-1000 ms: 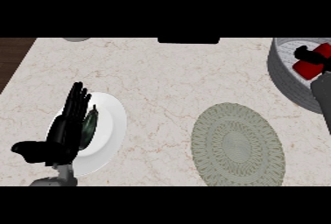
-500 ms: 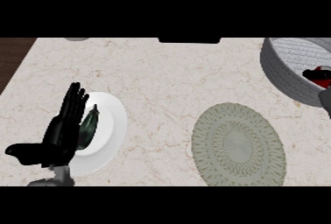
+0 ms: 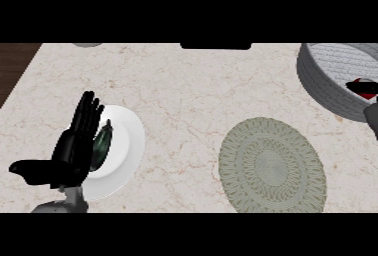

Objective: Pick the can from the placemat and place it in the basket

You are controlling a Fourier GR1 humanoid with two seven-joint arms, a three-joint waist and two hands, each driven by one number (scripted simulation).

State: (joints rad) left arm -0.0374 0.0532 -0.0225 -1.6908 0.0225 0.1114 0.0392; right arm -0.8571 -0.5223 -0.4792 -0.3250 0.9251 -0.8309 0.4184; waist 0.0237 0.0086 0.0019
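Counter (image 3: 192, 90): cream marble look, faint tan veins throughout. Dark brown strip (image 3: 13, 65) along its left edge.
Placemat (image 3: 272, 167): muted grey-green, woven in concentric oval rings, with a paler ring near the middle.
Basket (image 3: 325, 75): mid grey outside, lighter grey inside, fine woven texture.
Can (image 3: 359, 82): little shows; red with a touch of white, crossed by black.
Plate (image 3: 127, 150): plain white. The item (image 3: 102, 146) on it is very dark green.
Left hand (image 3: 74, 145): black all over; forearm (image 3: 63, 205) grey.
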